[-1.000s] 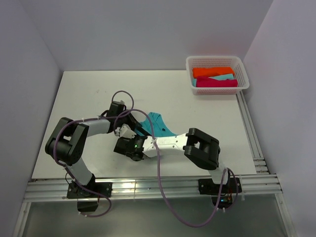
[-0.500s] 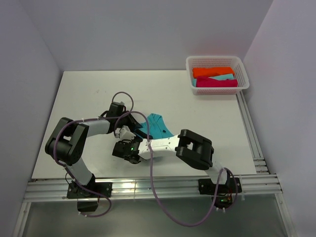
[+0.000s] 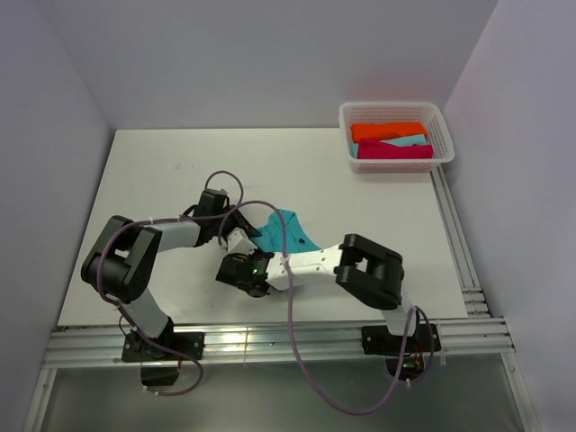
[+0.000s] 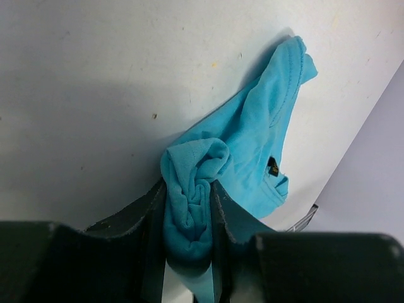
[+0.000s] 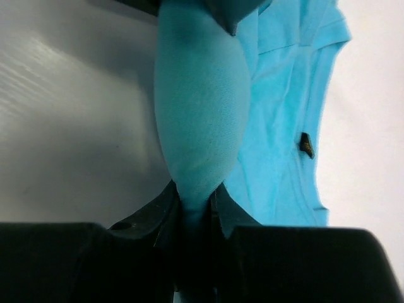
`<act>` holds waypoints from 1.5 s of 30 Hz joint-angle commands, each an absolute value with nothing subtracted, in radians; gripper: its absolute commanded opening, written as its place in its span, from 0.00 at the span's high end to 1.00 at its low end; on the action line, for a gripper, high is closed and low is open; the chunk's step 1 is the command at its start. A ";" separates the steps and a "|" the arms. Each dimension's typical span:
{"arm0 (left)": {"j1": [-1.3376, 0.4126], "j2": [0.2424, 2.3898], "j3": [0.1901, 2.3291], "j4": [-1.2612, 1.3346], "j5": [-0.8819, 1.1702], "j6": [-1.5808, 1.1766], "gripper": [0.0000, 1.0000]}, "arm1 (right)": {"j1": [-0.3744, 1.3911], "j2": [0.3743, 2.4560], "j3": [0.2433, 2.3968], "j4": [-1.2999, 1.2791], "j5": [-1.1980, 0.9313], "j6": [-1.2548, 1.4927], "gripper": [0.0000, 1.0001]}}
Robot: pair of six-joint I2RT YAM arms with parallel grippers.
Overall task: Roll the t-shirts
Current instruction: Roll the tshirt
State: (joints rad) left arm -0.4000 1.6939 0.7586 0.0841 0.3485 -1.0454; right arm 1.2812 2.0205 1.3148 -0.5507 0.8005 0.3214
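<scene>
Mesh basket [image 3: 393, 106]: orange shirt [image 3: 387, 131], pale aqua shirt [image 3: 411, 141], magenta shirt [image 3: 393, 151] inside | I see left gripper [image 4: 188, 190] and right gripper [image 5: 192, 190] both clamped on teal t-shirt [image 4: 252, 145].

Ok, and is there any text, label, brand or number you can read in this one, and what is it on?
None can be read.
neck label on the teal t-shirt: dark tag with a tiny yellowish mark, too small and blurred to read in either wrist view.
white mesh basket and table: no print visible.
</scene>
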 commanded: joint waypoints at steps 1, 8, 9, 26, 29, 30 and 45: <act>-0.394 1.629 0.733 0.095 0.336 -1.043 0.69 | 1.212 1.852 1.224 -0.419 0.568 0.356 1.00; -0.350 1.542 0.666 0.172 0.374 -1.031 0.31 | 0.991 1.602 0.898 -0.077 0.079 0.429 1.00; -0.345 1.511 0.660 0.170 0.371 -1.025 0.21 | 0.959 1.591 0.878 -0.051 0.024 0.434 1.00; -0.409 1.430 0.491 0.422 0.362 -1.005 0.10 | 0.520 1.865 0.672 0.564 -0.854 0.735 1.00; -0.433 1.475 0.462 0.523 0.354 -1.034 0.11 | 0.505 1.925 0.702 0.542 -0.910 0.713 1.00; -0.434 1.485 0.454 0.552 0.354 -1.052 0.11 | 0.505 1.933 0.710 0.529 -0.916 0.704 1.00; -0.476 1.684 0.506 0.678 0.204 -1.068 0.34 | 0.492 1.971 0.739 0.497 -0.991 0.701 1.00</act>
